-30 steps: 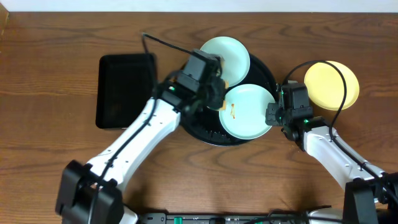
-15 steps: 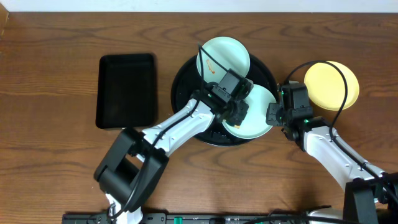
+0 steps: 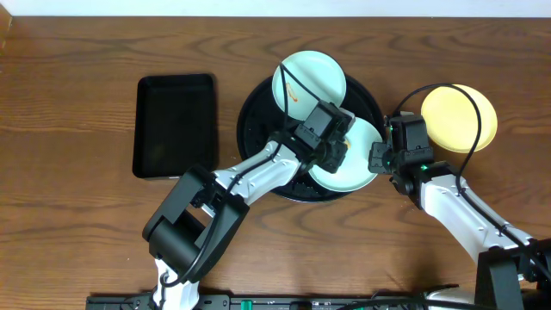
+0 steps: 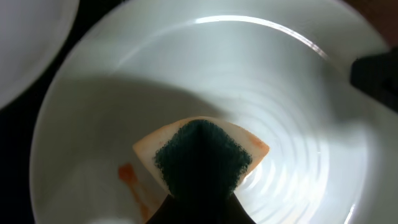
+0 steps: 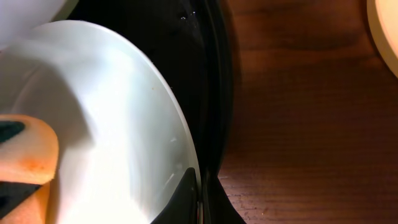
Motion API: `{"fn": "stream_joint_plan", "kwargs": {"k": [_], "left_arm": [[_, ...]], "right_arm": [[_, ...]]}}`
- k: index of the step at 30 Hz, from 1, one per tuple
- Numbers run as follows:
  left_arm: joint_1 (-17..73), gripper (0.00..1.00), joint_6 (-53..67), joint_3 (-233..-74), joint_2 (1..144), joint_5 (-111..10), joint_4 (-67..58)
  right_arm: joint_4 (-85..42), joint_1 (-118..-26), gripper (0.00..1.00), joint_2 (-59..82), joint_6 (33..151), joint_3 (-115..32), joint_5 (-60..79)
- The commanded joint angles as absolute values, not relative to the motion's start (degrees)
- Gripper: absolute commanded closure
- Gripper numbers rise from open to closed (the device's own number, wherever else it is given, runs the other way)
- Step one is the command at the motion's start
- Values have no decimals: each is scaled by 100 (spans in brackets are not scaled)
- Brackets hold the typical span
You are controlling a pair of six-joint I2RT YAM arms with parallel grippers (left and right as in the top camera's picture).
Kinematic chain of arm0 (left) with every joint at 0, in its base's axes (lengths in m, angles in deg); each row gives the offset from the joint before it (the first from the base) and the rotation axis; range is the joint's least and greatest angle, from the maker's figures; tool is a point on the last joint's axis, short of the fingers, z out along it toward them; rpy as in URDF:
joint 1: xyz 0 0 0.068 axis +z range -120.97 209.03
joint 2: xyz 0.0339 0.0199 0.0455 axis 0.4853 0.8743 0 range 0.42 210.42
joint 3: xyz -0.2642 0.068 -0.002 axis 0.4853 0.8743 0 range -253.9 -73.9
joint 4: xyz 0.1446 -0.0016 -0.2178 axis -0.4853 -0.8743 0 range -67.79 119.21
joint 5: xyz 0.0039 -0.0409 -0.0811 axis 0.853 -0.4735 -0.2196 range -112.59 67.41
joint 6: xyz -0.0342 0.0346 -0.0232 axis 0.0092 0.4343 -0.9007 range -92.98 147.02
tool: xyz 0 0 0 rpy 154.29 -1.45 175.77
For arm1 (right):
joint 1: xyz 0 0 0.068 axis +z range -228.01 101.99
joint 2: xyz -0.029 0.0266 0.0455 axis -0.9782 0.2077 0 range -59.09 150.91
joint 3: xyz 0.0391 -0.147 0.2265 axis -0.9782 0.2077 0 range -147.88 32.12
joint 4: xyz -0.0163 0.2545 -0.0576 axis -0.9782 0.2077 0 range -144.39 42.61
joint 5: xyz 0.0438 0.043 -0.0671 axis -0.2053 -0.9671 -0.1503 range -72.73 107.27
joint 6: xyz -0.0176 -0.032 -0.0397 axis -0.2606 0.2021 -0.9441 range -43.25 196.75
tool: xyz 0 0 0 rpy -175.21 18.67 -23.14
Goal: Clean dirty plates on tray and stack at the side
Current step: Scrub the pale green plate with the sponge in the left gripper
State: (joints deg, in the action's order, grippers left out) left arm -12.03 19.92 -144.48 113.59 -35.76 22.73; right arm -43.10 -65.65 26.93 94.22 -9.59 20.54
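Note:
Two pale mint dirty plates lie in the round black tray [image 3: 250, 146]. The back one [image 3: 314, 73] carries an orange smear near its left edge. My left gripper [image 3: 336, 153] is shut on a yellow sponge [image 4: 202, 155] with a dark green face, pressed onto the front plate [image 4: 249, 81] beside an orange smear [image 4: 127, 177]. The right gripper [image 5: 199, 193] is shut on that plate's right rim [image 5: 180, 130], just inside the tray's raised edge [image 5: 214, 93]. A pale yellow plate [image 3: 459, 116] rests on the table to the right of the tray.
A smaller rectangular black tray [image 3: 175, 123] sits on the wood to the left of the round one. The right arm's black cable loops over the yellow plate. The left forearm crosses the round tray's front-left part.
The left gripper has swung right with the sponge, from the tray's middle onto the front mint plate, then crept a little further right. The right gripper has stayed on the rim.

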Motion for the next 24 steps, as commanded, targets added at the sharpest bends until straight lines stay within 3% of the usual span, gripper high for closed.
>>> {"fn": "stream_joint_plan", "kwargs": {"k": [1, 24], "left_arm": [[-1224, 93, 2099, -14282, 11363, -3537, 2400], [-951, 93, 2235, -14180, 11639, -3456, 2979]], "right_arm": [[-4325, -6517, 99, 2676, 9518, -933, 2133], [-4328, -6519, 99, 2676, 9560, -933, 2133]]}}
